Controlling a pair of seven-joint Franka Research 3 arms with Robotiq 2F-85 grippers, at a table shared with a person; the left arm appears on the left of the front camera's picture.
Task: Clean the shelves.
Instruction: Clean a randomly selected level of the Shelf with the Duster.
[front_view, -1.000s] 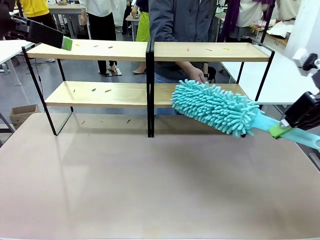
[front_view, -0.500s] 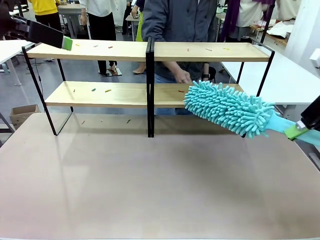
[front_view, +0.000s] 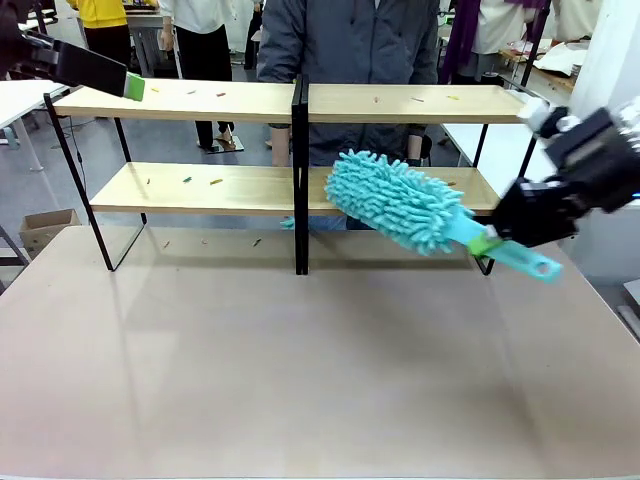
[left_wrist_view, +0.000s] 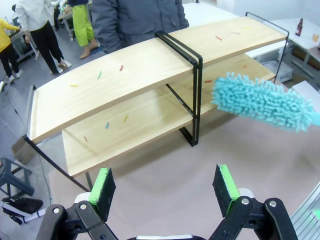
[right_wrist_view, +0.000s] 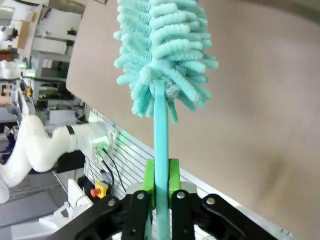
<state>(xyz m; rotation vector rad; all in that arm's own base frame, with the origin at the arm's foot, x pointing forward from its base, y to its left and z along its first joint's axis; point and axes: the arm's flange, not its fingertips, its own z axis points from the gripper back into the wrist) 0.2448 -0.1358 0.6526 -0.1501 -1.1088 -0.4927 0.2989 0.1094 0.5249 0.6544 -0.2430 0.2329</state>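
R fingers (right_wrist_view: 148, 176) tight on thin handle of fluffy teal duster (front_view: 395, 203), near pale-wood shelves (front_view: 200, 100); L fingers (left_wrist_view: 102, 186) apart.

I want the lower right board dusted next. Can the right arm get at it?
Probably yes: the right end effector holds the duster at the open front of the shelves, nothing between.

Pale two-tier shelves (left_wrist_view: 150, 65) seen beyond the tabletop (left_wrist_view: 165, 165), coloured bits (left_wrist_view: 121, 67) scattered on both boards, teal duster (left_wrist_view: 260, 100) poised before the right half, person (left_wrist_view: 135, 20) stood behind, left gripper (left_wrist_view: 164, 186) shown at the bottom edge, jaws spread wide
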